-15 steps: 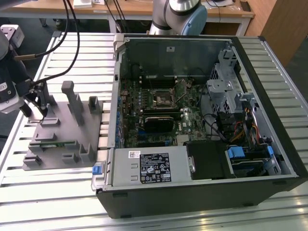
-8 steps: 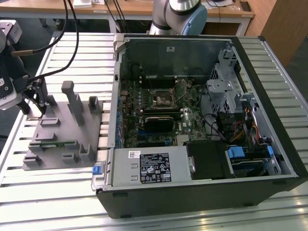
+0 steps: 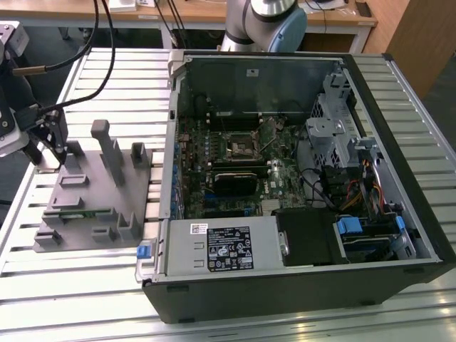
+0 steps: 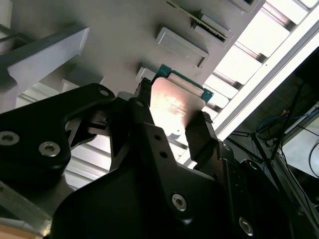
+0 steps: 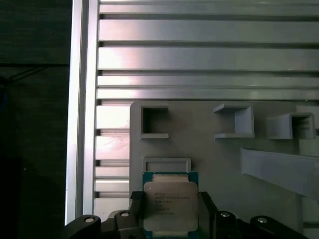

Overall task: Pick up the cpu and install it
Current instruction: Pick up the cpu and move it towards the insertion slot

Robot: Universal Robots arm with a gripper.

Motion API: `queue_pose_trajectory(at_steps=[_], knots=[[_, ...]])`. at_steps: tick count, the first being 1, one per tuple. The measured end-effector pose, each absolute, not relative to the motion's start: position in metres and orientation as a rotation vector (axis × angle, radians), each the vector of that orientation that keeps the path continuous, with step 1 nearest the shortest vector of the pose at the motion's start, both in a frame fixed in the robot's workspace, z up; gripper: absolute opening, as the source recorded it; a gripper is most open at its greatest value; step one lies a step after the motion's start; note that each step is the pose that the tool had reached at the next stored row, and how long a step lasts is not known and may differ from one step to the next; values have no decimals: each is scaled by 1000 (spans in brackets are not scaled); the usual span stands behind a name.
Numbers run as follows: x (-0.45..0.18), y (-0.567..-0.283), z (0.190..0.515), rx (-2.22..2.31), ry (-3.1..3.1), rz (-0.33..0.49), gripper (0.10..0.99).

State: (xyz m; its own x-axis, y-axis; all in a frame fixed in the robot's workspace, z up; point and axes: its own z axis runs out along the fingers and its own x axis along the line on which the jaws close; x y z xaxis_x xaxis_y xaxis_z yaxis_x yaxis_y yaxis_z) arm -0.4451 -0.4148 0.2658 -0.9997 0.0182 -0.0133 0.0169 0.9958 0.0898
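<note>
Gripper (image 5: 172, 213) pinches the cpu (image 5: 170, 196) by two opposite edges (over the grey fixture (image 5: 209, 157)).

Arm (image 3: 241, 28): silver-grey tubular segment at twelve o'clock in the exterior view; joint cap (image 3: 288, 30) pale blue and rounded; black cables (image 3: 96, 39) run between eleven and nine o'clock, down to the claw (image 3: 51, 139); claw body matt black, with a pale grey-white housing (image 3: 6, 132) beside it. In both wrist views the claw (image 4: 172, 107) (image 5: 172, 201) is built of black angular link plates; silver socket-head screws (image 4: 48, 148) (image 5: 89, 219) sit at the pivots; fingers (image 4: 199, 134) (image 5: 137, 204) black, narrow and flat-faced.
</note>
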Motion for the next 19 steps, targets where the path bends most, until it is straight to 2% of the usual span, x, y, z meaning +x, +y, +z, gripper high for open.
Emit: queue_pose_trajectory(at_steps=[19], knots=[[-445,-415,289,28,3123,174,529]])
